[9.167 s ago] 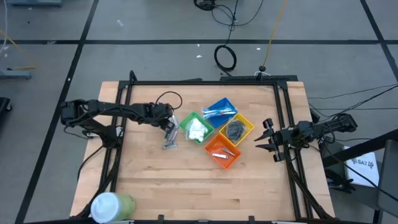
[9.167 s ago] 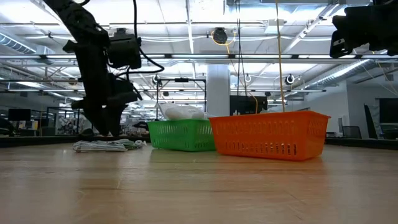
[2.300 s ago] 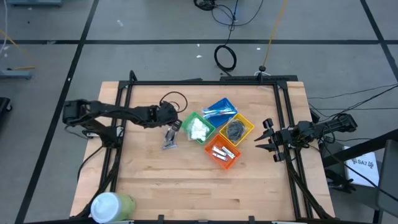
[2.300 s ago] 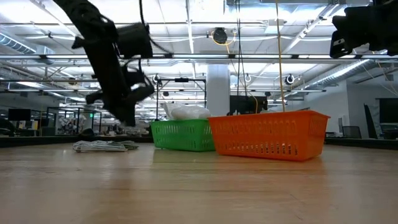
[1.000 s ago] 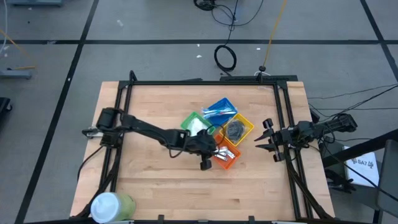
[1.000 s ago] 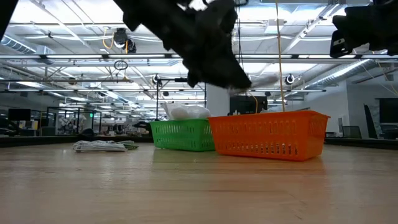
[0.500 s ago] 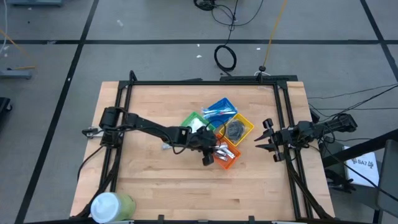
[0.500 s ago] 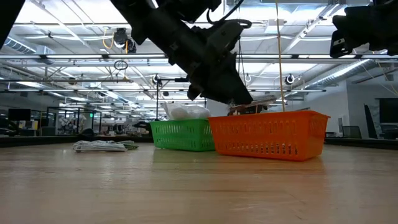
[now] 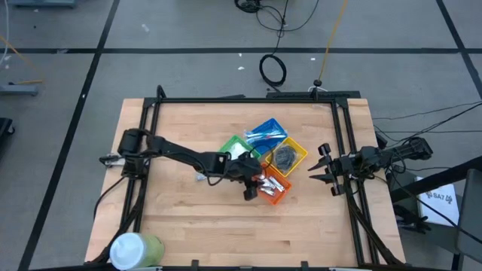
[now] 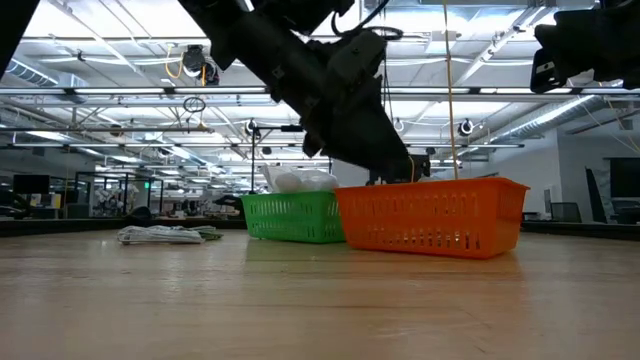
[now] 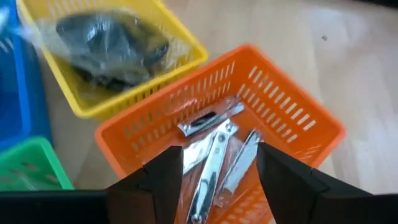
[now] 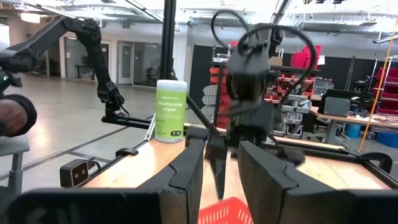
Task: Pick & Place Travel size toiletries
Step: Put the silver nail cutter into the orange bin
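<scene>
Green-and-white cylinder at bench 7 o'clock corner. Packet pile on wood, 9 o'clock of green bin. Left claw over orange bin, fingers spread, nothing held. Silver metal pieces lie inside orange bin, directly under claw. Dark wads in yellow bin; blue-white sticks in blue bin. Right claw parked at 3 o'clock edge, fingers part-open, empty.
</scene>
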You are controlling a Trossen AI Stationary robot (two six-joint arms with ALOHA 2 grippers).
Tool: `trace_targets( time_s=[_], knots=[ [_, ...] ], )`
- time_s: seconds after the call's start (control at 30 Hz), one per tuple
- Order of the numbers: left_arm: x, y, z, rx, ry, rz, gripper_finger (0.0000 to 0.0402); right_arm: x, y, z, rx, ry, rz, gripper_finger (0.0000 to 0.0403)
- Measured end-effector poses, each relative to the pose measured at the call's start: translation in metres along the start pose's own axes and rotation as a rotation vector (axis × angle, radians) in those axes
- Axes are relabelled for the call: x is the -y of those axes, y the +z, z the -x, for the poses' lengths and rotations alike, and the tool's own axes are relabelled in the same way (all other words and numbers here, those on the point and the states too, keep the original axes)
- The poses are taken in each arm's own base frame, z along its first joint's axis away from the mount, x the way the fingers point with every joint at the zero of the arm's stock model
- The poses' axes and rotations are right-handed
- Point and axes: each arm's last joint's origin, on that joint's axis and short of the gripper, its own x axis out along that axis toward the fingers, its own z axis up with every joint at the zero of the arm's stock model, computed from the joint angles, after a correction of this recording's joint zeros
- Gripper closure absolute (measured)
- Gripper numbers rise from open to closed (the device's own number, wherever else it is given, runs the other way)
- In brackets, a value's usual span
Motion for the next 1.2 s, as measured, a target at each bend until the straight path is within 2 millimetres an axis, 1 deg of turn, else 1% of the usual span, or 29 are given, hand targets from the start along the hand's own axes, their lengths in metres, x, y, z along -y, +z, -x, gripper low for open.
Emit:
trace_targets(
  time_s=[0.1, 0.17, 0.3, 0.4, 0.5, 0.6, 0.67, 0.83, 1.0, 1.2],
  knots=[
    [0.001, 0.008, 0.015, 0.0, 0.0, -0.018, 0.0198, 0.0, 0.0, 0.0, 0.0, 0.0, 0.0, 0.0312],
    [0.0, 0.015, 0.031, -0.006, 0.01, -0.02, 0.02, 0.0, 0.0, 0.0, -0.002, 0.0, 0.0, 0.0312],
    [-0.002, 0.026, 0.072, -0.036, 0.073, 0.008, 0.0208, 0.0, 0.0, 0.0, -0.002, 0.0, 0.0, 0.0312],
    [-0.004, 0.029, 0.106, -0.057, 0.178, 0.073, 0.0215, 0.0, 0.0, 0.0, 0.0, 0.0, 0.0, 0.0312],
    [-0.005, 0.023, 0.13, -0.11, 0.309, 0.136, 0.0221, 0.0, 0.0, 0.0, 0.0, 0.0, 0.0, 0.0312],
    [-0.006, 0.01, 0.144, -0.184, 0.442, 0.195, 0.0224, 0.0, 0.0, 0.0, 0.0, 0.0, 0.0, 0.0312],
    [-0.008, 0.0, 0.148, -0.236, 0.513, 0.243, 0.0223, 0.0, 0.0, 0.0, -0.001, 0.0, 0.0, 0.0312],
    [-0.015, -0.025, 0.146, -0.325, 0.605, 0.341, 0.022, 0.0, 0.0, 0.0, 0.0, 0.0, 0.0, 0.0312],
    [-0.02, -0.05, 0.141, -0.389, 0.644, 0.405, 0.022, 0.0, 0.0, 0.0, -0.001, 0.0, 0.0, 0.0312],
    [-0.029, -0.078, 0.148, -0.419, 0.68, 0.488, 0.022, 0.0, 0.0, 0.0, 0.0, 0.0, 0.0, 0.0312]
  ],
)
